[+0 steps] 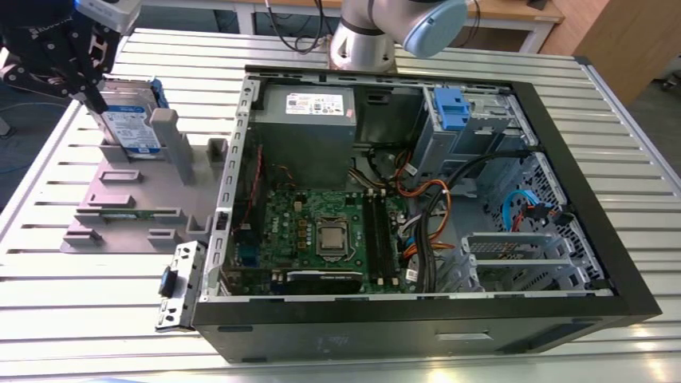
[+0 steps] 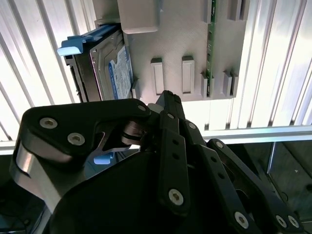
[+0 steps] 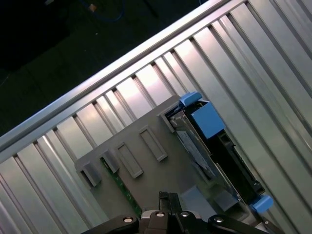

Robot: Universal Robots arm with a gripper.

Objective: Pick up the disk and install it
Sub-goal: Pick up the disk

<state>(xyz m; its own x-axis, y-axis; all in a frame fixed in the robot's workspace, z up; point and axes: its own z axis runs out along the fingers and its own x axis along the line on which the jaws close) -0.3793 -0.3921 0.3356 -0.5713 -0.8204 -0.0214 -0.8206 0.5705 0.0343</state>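
**Gripper at the disk, disk in its stand**

The disk (image 1: 133, 126) stands on edge in the grey stand (image 1: 115, 195), at the exterior view's left, outside the open computer case (image 1: 426, 313); a blue bracket frames its silver body, and the label is visible; the gripper (image 1: 94, 94) hangs at the disk's upper corner, on the side away from the case; it is closed, but not on the disk; in the second wrist view the disk (image 2: 119, 68) stands beside an upright post of the stand (image 2: 180, 44); stand and case rest on a slatted metal table (image 1: 96, 279); a grey power-supply box (image 1: 309, 108) sits inside the case.
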